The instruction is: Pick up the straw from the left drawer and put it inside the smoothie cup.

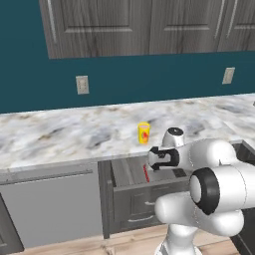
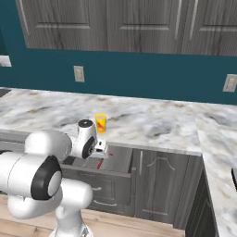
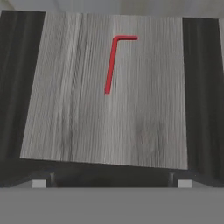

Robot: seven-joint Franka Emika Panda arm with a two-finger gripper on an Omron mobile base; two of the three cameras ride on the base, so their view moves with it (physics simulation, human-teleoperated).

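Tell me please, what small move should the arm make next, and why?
Probably lower the gripper toward the thin red straw and centre over its long part. The straw lies flat on the floor of the open dark grey wood-grain drawer, ahead of the fingertips, untouched. The small yellow cup waits on the counter.

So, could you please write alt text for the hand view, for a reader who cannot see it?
A thin red straw with a short bent end lies flat on the grey wood-grain floor of the open left drawer, untouched. The gripper looks down on it, fingertips wide apart.
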